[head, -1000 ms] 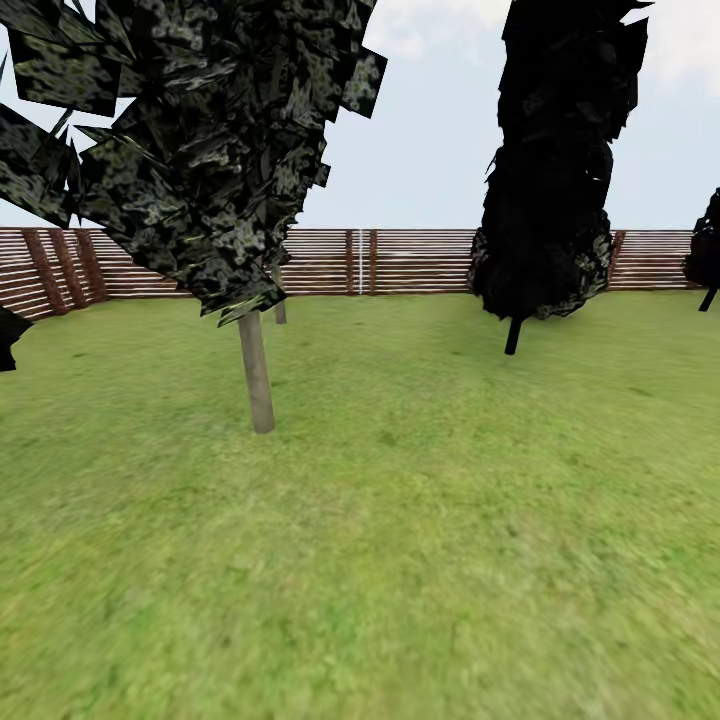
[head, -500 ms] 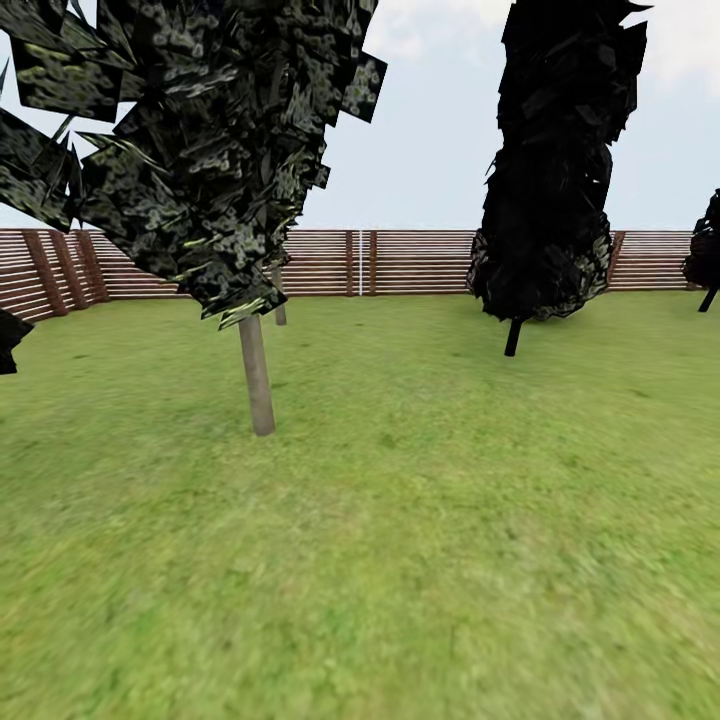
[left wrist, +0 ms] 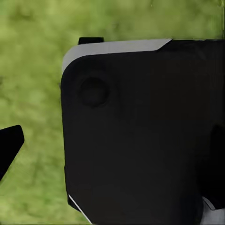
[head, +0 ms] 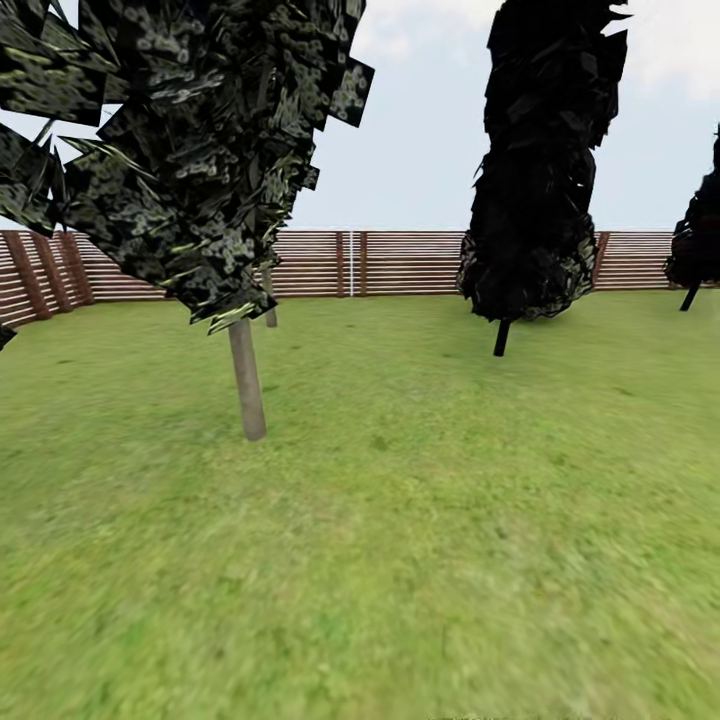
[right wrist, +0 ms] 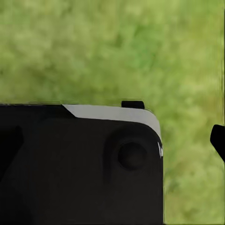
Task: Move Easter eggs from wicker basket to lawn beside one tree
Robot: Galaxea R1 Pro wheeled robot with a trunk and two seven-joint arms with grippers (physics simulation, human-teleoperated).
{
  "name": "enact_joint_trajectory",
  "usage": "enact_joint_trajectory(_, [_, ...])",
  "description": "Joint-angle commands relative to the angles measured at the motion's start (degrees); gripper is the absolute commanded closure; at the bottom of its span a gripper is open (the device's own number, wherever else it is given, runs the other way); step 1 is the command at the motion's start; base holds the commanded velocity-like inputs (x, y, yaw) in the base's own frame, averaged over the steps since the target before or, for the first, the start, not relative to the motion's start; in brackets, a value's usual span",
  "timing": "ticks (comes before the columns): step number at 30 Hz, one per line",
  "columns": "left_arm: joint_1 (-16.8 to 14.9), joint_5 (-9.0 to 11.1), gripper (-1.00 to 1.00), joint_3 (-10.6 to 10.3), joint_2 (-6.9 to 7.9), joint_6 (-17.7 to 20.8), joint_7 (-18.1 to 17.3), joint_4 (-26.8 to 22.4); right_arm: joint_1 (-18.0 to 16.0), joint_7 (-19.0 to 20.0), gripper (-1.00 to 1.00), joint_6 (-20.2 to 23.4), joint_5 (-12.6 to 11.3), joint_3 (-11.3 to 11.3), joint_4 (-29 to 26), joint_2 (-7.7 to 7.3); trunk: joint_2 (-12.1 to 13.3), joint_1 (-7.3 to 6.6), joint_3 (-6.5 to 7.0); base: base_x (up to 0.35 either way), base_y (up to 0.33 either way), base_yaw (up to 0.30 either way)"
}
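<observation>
Tree (head: 246,385) w/ pale trunk on lawn (head: 420,540), fence (head: 410,262) behind.

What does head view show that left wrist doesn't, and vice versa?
Head view alone: the tree with a pale bare trunk and speckled dark leaves, a near-black tree on a thin dark stem, the slatted wooden fence, and sky. Left wrist view alone: a large black body with a grey edge up close. Shared: the green lawn.

Head view faces level across the lawn (head: 400,520) toward the fence (head: 410,262); both wrist views look down on grass, close
</observation>
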Motion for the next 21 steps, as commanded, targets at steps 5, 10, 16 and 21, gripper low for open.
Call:
enact_joint_trajectory(5, [0.0,0.0,-1.0,0.0,0.41,0.0,0.3,-10.3,0.0,0.1,-1.0,-1.3,-0.2,-0.2,-5.9,-0.58,2.0,-1.11,0.84,0.0,0.0,-0.279])
enact_joint_trajectory(10, [-0.9,-0.1,-1.0,0.0,1.67,0.0,0.4,-18.3,0.0,0.0,-1.0,-10.5,-0.3,-0.3,-11.4,-2.1,4.0,-2.21,1.74,0.0,0.0,-0.292])
enact_joint_trajectory(16, [-4.6,0.0,-1.0,0.0,1.77,0.0,0.4,-19.0,-0.1,-0.1,-1.0,-16.9,-0.3,-0.3,-16.0,-3.03,6.4,-3.52,2.75,0.0,0.0,-0.256])
enact_joint_trajectory(21, [-5.0,1.4,-1.0,0.1,2.67,-0.8,0.4,-16.1,-2.7,-0.3,-1.0,-17.6,-0.3,-0.4,-18.9,-3.13,8.4,-4.62,3.59,0.0,0.0,-0.138])
